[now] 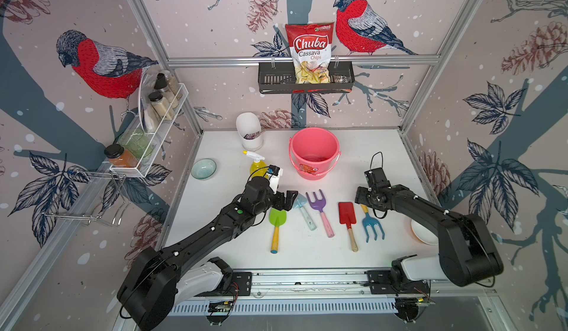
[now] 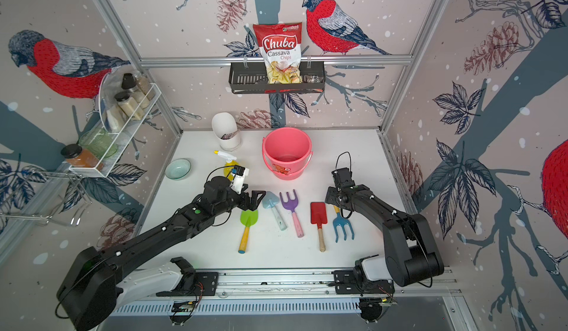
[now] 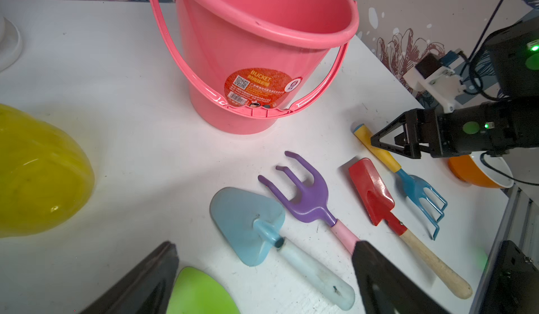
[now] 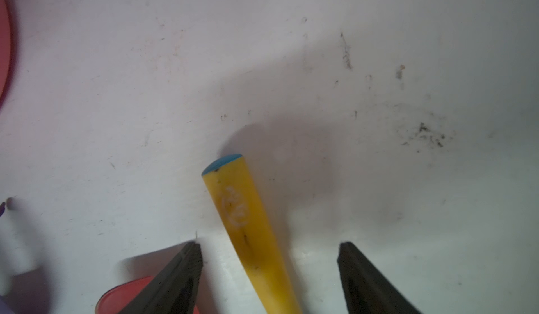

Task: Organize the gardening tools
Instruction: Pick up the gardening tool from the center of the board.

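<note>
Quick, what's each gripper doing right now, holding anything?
Left gripper: open, holding nothing.
Right gripper: open, straddling the blue toy fork's yellow handle, not gripping it.

A pink bucket (image 1: 313,172) stands upright at the back middle of the white surface (image 1: 307,258), handle down in front. Left of it are a white container (image 1: 249,126) and a pale teal bowl (image 1: 203,169). A chips bag (image 1: 309,49) stands in a black wall rack (image 1: 273,78). Jars (image 1: 159,101) sit in a white wire rack (image 1: 164,129) on the left wall. An orange bowl (image 3: 472,175) sits near the right edge.
</note>
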Available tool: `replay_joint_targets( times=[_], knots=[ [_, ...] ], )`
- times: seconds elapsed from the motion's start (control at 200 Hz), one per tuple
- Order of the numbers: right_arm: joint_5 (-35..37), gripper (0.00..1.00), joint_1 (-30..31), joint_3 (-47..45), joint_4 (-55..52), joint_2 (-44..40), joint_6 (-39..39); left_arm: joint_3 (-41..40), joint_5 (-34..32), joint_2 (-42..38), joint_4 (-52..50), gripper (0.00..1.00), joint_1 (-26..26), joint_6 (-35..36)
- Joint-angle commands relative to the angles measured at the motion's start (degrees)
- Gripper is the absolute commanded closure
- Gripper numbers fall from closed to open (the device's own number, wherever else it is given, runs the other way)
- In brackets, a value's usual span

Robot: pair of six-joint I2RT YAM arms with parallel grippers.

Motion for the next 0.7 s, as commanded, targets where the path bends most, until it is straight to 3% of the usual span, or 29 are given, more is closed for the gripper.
replay_joint_targets(
  times=[0.0,0.47,0.695],
  knots=[
    [0.68,0.26,0.6,0.9,1.2,1.37,-1.47,-0.38,-0.23,-0.4,3.74,0.03,-0.16,-0.96],
    [3.82,0.43,2.85,4.23,-0.04,7.73,-2.21,-0.72,0.18,-0.55,4.79,0.03,-0.17,-0.52],
    [3.83,0.6,2.85,3.26,0.51,8.48,-2.17,-0.73,0.39,-0.21,5.02,0.03,-0.2,-0.6]
  ],
)
